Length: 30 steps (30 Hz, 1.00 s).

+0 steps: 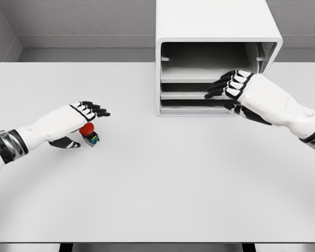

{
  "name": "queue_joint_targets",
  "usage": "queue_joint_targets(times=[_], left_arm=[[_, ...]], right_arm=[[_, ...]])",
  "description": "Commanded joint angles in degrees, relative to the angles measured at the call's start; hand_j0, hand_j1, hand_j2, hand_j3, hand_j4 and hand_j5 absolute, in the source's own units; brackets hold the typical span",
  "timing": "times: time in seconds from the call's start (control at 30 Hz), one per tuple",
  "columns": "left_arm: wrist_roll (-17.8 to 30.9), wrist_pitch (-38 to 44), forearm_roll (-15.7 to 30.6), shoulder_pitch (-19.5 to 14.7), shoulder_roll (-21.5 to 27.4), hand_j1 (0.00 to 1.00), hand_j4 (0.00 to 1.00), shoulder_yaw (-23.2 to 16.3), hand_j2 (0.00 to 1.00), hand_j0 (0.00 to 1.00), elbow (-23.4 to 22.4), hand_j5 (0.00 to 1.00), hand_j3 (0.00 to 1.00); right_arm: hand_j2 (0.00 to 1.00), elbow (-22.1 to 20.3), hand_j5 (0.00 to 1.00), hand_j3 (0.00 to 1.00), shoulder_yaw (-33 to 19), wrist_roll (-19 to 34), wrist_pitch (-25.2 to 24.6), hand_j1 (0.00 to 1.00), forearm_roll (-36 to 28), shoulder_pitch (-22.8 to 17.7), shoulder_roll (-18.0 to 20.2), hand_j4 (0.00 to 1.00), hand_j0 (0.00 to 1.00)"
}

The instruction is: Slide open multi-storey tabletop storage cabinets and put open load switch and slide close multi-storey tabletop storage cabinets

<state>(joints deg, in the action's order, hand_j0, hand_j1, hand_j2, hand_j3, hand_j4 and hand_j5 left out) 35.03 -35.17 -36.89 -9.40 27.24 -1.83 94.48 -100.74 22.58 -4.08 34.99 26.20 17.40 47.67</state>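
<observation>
The load switch [89, 134], a small dark block with a red round button, stands on the white table [163, 178] at the left. My left hand [91, 124] hovers right over it, fingers stretched out flat and thumb low beside it, holding nothing. The white storage cabinet [215, 21] stands at the back right with its front facing me, the top bay hollow and two flat drawers [186, 95] below. My right hand [220, 98] is at the drawer fronts, fingers bent toward the middle drawer and thumb by the lowest one, with no clear hold.
A grey wall [73, 18] runs behind the table. The table's front edge [157, 243] lies at the bottom of the view. Both forearms come in low from the sides.
</observation>
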Motion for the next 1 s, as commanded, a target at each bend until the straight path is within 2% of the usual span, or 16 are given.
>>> queue_joint_targets(times=[0.0,0.03,0.1,0.27,0.4,0.53,0.67,0.97], left_arm=[[0.0,0.2,0.3,0.0,0.0,0.85,0.85,-0.1,0.85,0.85,-0.3,0.85,0.85],[0.0,0.2,0.3,0.0,0.1,0.78,0.78,-0.2,0.78,0.78,-0.6,0.78,0.78],[0.0,0.2,0.2,0.1,0.1,0.76,0.76,-0.2,0.76,0.76,-0.7,0.76,0.76],[0.0,0.2,-0.4,0.1,0.1,0.75,0.75,-1.0,0.75,0.75,-1.0,0.75,0.75],[0.0,0.2,-0.5,0.1,0.1,0.75,0.75,-1.0,0.75,0.75,-1.0,0.75,0.75],[0.0,0.2,-0.5,0.1,0.2,0.67,0.67,-1.0,0.67,0.67,-0.9,0.67,0.67],[0.0,0.2,-0.5,0.2,0.2,0.64,0.64,-1.0,0.64,0.64,-0.9,0.64,0.64],[0.0,0.2,-0.5,0.3,0.6,0.65,0.65,-0.9,0.65,0.65,-1.0,0.65,0.65]], right_arm=[[0.69,0.7,0.69,0.69,1.5,0.0,0.0,0.69,-0.4,0.2,-1.4,0.69,0.69],[0.69,1.4,0.69,0.69,1.9,0.0,0.0,0.69,-0.4,1.0,-1.5,0.69,0.69],[0.69,1.9,0.69,0.69,3.3,0.0,0.0,0.69,-0.4,1.8,-2.1,0.69,0.69],[0.69,5.2,0.69,0.69,4.8,0.0,0.0,0.69,-0.4,4.2,-3.9,0.69,0.69],[0.69,8.9,0.69,0.69,5.5,1.3,0.0,0.69,-0.4,6.9,-6.8,0.69,0.69],[0.69,11.3,0.69,0.69,6.6,2.7,0.0,0.69,-0.4,8.3,-8.5,0.69,0.69],[0.69,13.9,0.69,0.69,7.6,2.8,0.0,0.69,-0.4,10.1,-10.1,0.69,0.69],[0.70,20.3,0.70,0.70,8.1,4.5,0.0,0.70,-0.4,13.4,-13.0,0.70,0.70]])
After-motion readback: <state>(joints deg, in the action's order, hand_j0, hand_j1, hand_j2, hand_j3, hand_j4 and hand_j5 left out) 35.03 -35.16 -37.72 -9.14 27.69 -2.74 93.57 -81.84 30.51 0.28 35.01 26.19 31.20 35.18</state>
